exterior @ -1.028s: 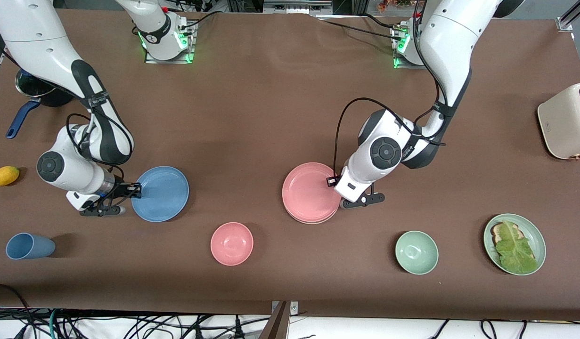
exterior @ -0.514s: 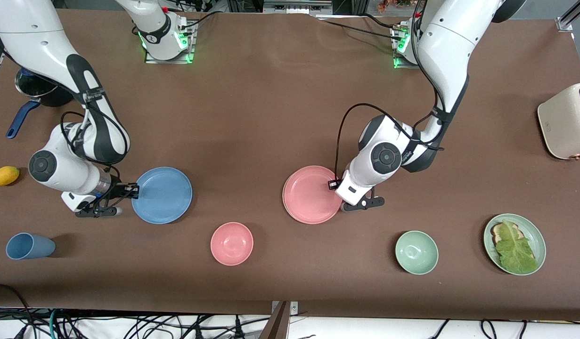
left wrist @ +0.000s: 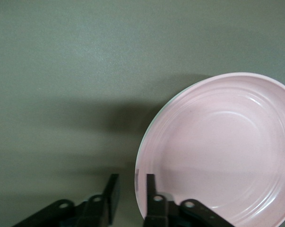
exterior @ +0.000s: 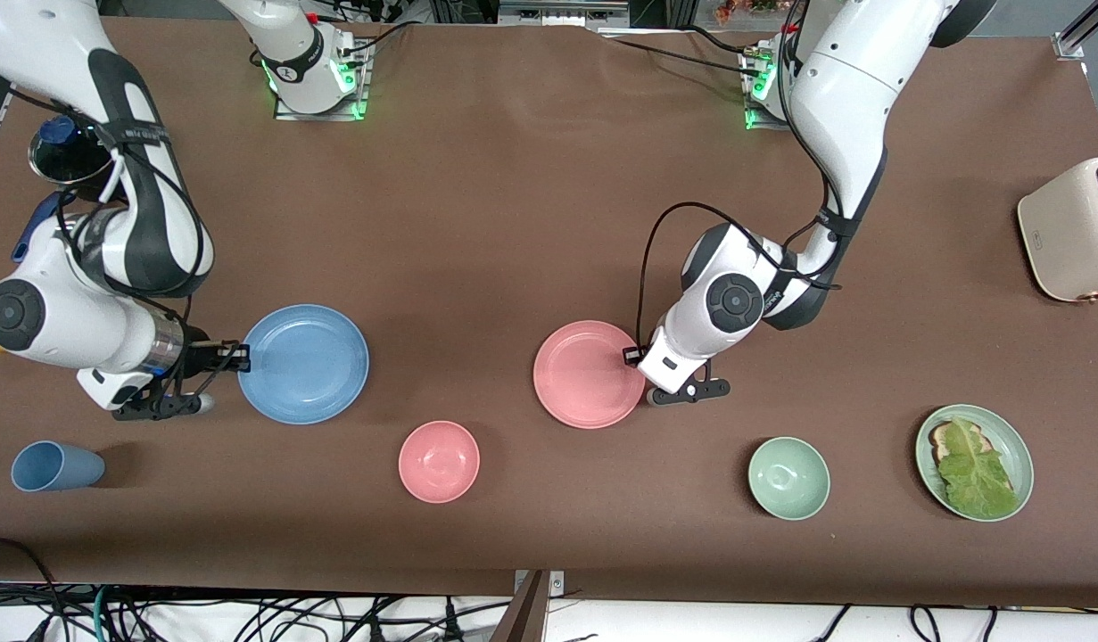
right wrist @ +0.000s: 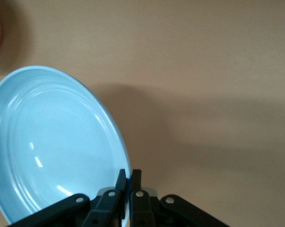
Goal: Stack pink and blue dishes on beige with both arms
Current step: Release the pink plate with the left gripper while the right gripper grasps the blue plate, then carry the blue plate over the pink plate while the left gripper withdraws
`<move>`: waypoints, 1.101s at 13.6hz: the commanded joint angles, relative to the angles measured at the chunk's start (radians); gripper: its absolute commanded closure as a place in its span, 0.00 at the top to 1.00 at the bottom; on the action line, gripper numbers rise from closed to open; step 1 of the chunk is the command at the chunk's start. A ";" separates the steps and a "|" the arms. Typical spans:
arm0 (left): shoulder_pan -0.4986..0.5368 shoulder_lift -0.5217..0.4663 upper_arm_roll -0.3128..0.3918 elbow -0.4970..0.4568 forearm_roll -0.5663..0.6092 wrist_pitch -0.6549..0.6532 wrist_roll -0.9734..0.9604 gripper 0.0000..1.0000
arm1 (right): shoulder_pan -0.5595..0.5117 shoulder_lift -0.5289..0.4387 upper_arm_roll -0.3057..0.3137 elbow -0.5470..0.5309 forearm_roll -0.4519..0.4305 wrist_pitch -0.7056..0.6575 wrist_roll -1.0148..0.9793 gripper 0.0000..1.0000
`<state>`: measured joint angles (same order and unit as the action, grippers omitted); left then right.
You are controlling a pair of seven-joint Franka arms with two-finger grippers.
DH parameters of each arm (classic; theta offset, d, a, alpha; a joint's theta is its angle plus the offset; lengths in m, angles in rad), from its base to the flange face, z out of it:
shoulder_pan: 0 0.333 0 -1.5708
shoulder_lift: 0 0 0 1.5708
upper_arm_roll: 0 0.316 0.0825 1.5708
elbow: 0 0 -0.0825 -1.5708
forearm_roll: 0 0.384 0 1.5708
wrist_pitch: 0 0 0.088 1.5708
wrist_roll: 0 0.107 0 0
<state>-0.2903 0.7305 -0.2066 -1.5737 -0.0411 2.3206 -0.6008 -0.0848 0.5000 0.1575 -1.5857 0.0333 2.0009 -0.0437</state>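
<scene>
The pink plate (exterior: pixel 587 374) lies flat mid-table. My left gripper (exterior: pixel 635 357) sits at its rim toward the left arm's end. In the left wrist view this gripper (left wrist: pixel 130 182) is open, one finger over the pink plate (left wrist: pixel 222 151) and one outside it, with the rim in the gap. The light blue plate (exterior: pixel 304 363) hangs above the table toward the right arm's end, with my right gripper (exterior: pixel 236 357) shut on its rim. The right wrist view shows those jaws (right wrist: pixel 129 175) pinching the blue plate's (right wrist: pixel 57 142) edge. No beige plate shows; I cannot tell whether it lies under the pink one.
Nearer the camera stand a pink bowl (exterior: pixel 439 461), a green bowl (exterior: pixel 788 478), a green plate with toast and lettuce (exterior: pixel 974 462) and a blue cup (exterior: pixel 56 465). A cream toaster (exterior: pixel 1073 229) stands at the left arm's end, a dark pot (exterior: pixel 62 156) at the right arm's.
The right arm has risen with the blue plate, which now looks larger. The pink plate has settled flat, and the second rim seen beneath it no longer shows.
</scene>
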 commanded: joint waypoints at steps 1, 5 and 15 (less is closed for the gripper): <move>-0.009 0.009 0.009 0.027 -0.005 0.002 0.024 0.66 | 0.019 -0.011 0.036 0.042 0.007 -0.063 0.091 0.00; 0.014 -0.086 0.010 0.030 0.000 -0.119 0.067 1.00 | 0.132 -0.011 0.036 0.055 -0.003 -0.068 0.276 0.00; 0.216 -0.262 0.030 0.090 0.001 -0.500 0.364 1.00 | 0.462 0.090 0.033 0.058 -0.019 0.160 0.830 0.00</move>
<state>-0.1093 0.5018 -0.1814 -1.4911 -0.0406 1.8772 -0.2808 0.3244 0.5523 0.1966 -1.5506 0.0300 2.1090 0.6767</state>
